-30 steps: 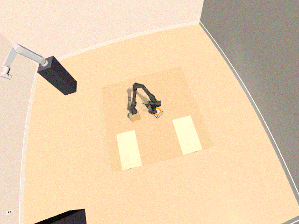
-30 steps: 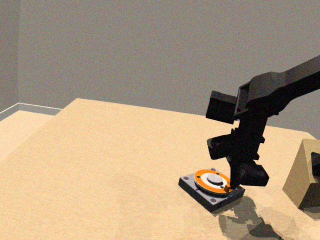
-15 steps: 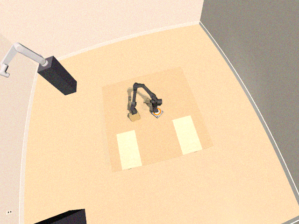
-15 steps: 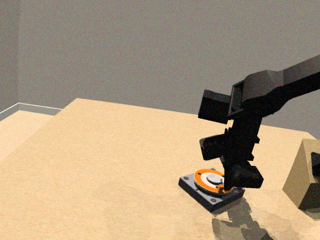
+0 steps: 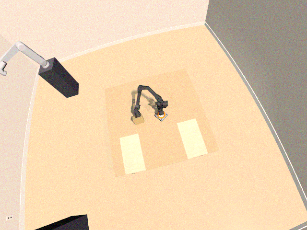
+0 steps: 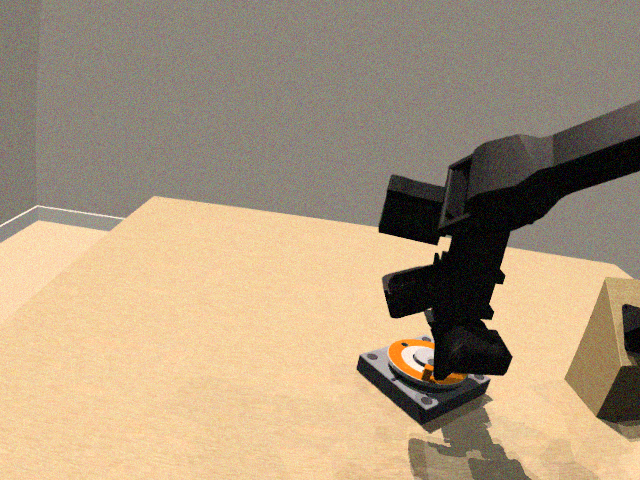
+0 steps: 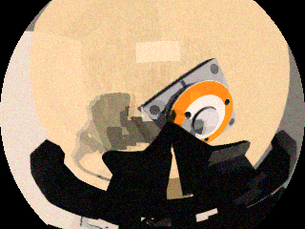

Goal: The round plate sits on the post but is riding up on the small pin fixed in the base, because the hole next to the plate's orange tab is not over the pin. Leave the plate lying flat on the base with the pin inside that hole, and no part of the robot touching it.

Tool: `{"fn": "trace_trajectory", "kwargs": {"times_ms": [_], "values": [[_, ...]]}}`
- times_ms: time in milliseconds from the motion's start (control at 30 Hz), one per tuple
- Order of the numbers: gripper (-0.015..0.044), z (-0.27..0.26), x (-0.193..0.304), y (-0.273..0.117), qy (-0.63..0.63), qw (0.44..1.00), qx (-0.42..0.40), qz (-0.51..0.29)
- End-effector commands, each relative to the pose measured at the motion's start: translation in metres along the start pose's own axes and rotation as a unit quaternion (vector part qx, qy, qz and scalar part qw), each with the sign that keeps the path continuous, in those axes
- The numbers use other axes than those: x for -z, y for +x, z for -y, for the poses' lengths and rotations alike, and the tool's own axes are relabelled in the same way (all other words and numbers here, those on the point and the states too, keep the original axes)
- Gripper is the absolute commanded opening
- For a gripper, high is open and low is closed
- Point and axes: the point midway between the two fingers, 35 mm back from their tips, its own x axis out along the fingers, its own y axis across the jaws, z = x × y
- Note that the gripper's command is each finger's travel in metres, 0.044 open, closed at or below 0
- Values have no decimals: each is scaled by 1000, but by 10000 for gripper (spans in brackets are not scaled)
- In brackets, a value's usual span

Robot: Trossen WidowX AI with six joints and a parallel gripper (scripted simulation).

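Pushing with our black gripper clenched on nothing, we keep its tip at the orange tab of the round orange plate. This plate sits on the white post of the square grey base on the tan desk. It looks stiff, light and thin, so we judge that nudging the tab sideways turns it better than grasping the rim.

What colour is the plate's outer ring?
Orange, around a pale grey centre on the round plate; clearest in the wrist view.
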Motion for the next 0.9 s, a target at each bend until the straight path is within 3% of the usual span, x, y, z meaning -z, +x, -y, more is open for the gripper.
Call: {"fn": "trace_trajectory", "kwargs": {"times_ms": [0,867], "values": [[0,0,-6,-1,0,1000,-1,2],[0,8,-27,-2,0,1000,-1,2]]}}
